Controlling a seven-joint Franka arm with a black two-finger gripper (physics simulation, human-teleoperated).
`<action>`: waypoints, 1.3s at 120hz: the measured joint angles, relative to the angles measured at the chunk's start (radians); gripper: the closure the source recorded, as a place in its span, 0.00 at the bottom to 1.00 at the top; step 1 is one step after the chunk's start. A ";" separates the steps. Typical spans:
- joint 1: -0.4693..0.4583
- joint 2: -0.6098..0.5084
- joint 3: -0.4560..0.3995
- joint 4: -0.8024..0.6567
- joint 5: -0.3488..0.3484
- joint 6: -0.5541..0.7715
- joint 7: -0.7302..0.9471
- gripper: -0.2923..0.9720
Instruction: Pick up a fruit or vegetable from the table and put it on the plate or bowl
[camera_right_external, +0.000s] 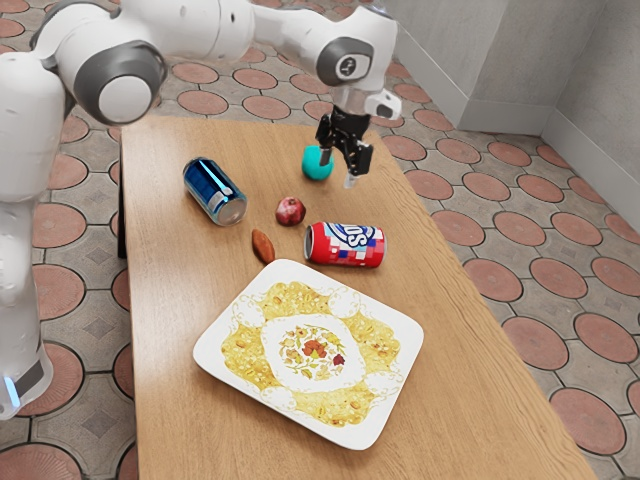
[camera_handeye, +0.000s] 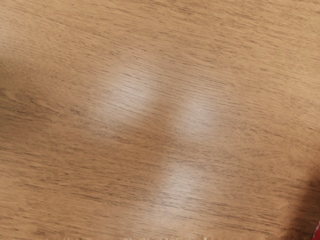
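A small dark red round fruit (camera_right_external: 290, 210) lies on the wooden table (camera_right_external: 480, 400) between the two cans. Just in front of it lies a slim orange-brown vegetable (camera_right_external: 263, 245). The square plate (camera_right_external: 240, 335), white with a yellow floral pattern, rests on the table's near part. My black gripper (camera_right_external: 337, 171) hangs open above the table's far side, beside a teal object (camera_right_external: 314, 166), with nothing between its fingers. It is up and toward the exterior view's right of the fruit. The wrist view looks down on bare wood (camera_handeye: 150, 120).
A blue can (camera_right_external: 213, 190) lies on its side at the exterior view's left of the fruit. A red soda can (camera_right_external: 345, 245) lies between the fruit and the plate; a red sliver (camera_handeye: 316, 232) of something edges the wrist view. Tiled floor surrounds the table.
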 joint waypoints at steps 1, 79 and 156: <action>0.000 -0.005 0.000 -0.008 0.000 0.007 0.001 0.23; 0.033 -0.074 0.011 -0.215 0.055 0.125 0.060 0.23; -0.001 -0.108 -0.001 -0.315 0.054 0.115 0.099 0.23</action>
